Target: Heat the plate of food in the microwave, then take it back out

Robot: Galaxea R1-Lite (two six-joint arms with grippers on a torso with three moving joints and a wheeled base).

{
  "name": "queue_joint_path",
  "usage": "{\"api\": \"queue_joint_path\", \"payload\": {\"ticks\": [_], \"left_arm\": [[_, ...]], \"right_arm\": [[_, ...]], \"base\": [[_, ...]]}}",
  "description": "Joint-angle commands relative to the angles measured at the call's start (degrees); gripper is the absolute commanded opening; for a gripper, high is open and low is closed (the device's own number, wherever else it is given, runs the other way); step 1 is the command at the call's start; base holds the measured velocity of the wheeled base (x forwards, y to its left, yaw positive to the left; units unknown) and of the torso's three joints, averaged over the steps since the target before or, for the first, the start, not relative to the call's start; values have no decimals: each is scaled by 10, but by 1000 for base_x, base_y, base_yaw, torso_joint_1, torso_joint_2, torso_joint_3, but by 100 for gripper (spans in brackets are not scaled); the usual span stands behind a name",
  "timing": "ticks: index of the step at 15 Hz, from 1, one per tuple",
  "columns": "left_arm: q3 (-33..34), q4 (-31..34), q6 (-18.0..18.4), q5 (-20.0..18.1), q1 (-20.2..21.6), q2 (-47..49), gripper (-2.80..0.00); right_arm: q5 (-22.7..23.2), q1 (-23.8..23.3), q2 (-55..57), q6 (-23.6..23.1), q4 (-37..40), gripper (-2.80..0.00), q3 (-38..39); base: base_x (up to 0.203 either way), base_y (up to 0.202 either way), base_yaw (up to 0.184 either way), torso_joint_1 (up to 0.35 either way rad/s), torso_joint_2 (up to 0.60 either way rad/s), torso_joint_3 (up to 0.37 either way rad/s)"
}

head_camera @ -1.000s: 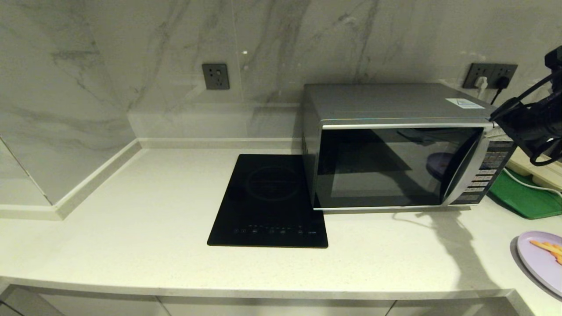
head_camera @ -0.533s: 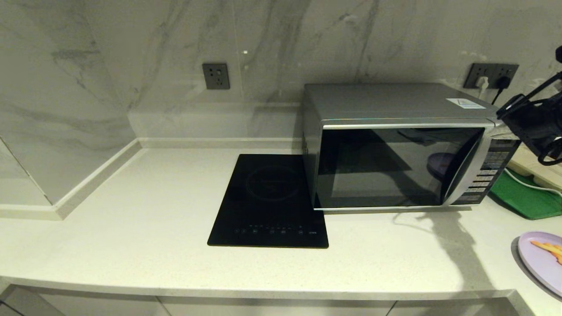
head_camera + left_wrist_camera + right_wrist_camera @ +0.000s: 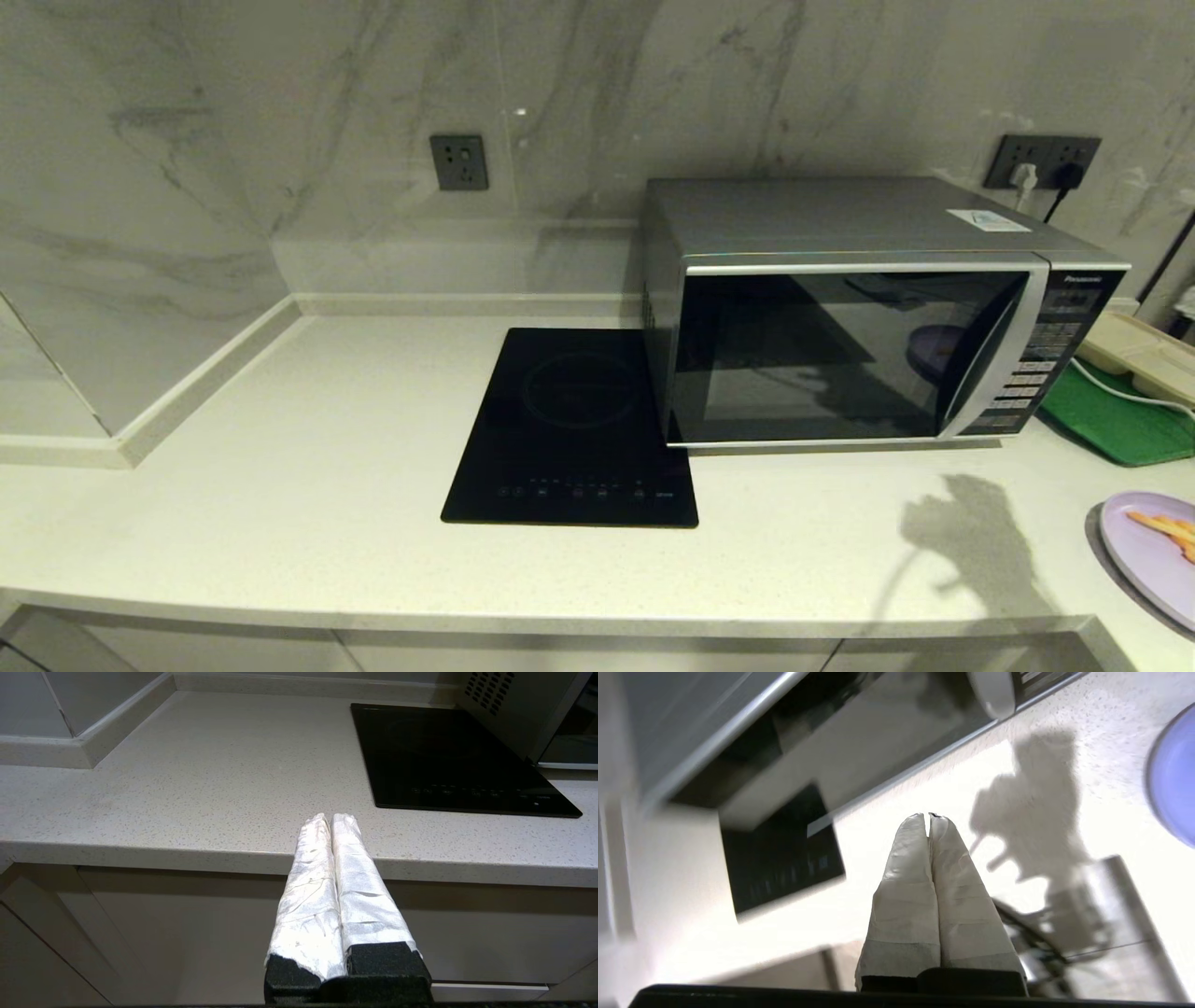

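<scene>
Microwave [image 3: 859, 317] shut, plate [image 3: 1150, 555] outside

The pale countertop [image 3: 280, 523] bears the hob [image 3: 574, 429], microwave [image 3: 840, 308], green tray [image 3: 1116, 420] and plate of food [image 3: 1144, 551]

We see our left end effector [image 3: 331, 817] as two long, tapering fingers [image 3: 310, 891] wrapped in crinkled white tape, set into black, rough-textured blocks at the base, where the tape ends in a ragged edge. Our right end effector [image 3: 929, 816] has the same build: two fingers [image 3: 908, 896] bound in pale tape with faint seams across the wraps, rising from a black base.
</scene>
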Motion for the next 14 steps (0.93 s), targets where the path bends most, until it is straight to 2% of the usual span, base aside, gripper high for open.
{"api": "queue_joint_path", "payload": {"ticks": [1, 6, 8, 10, 14], "left_arm": [[0, 0, 0, 0, 0, 0, -280], [0, 0, 0, 0, 0, 0, -280], [0, 0, 0, 0, 0, 0, -280], [0, 0, 0, 0, 0, 0, -280], [0, 0, 0, 0, 0, 0, -280]], "right_arm": [[10, 16, -128, -48, 83, -280, -21], [22, 31, -345, -176, 264, -280, -24], [20, 44, -427, -227, 311, -280, -2], [11, 87, -507, -252, 343, -280, 48], [-22, 106, -646, -271, 349, -280, 146]], "base": [[0, 0, 0, 0, 0, 0], [0, 0, 0, 0, 0, 0], [0, 0, 0, 0, 0, 0], [0, 0, 0, 0, 0, 0], [0, 0, 0, 0, 0, 0]]}}
